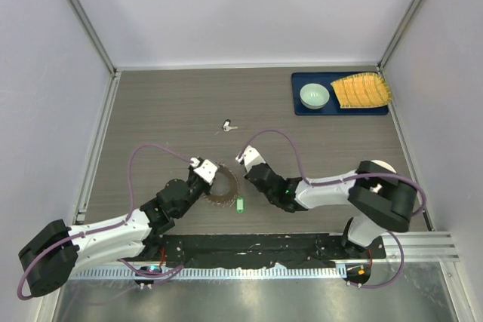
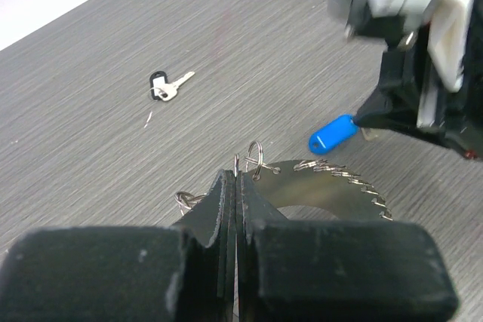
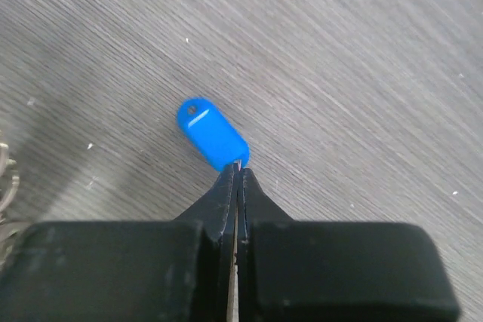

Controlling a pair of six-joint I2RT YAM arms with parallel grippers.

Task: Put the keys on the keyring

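The keyring [image 1: 225,191], a wide flat grey ring with a bristly rim of small metal loops, lies near the table's front; it also shows in the left wrist view [image 2: 321,184]. My left gripper [image 1: 213,179] is shut on its near rim, with a small split ring at its tips [image 2: 238,170]. My right gripper [image 3: 240,171] is shut on the blade of the blue key [image 3: 212,133], held just right of the keyring [image 2: 333,133]; in the top view the gripper [image 1: 244,161] hides it. The green key [image 1: 240,204] lies loose by the keyring's right side.
A small silver key with a black-and-white head [image 1: 226,125] lies further back on the table [image 2: 169,86]. A navy tray [image 1: 339,108] at the back right holds a green bowl [image 1: 314,96] and a yellow ridged object [image 1: 362,90]. Walls close in the table.
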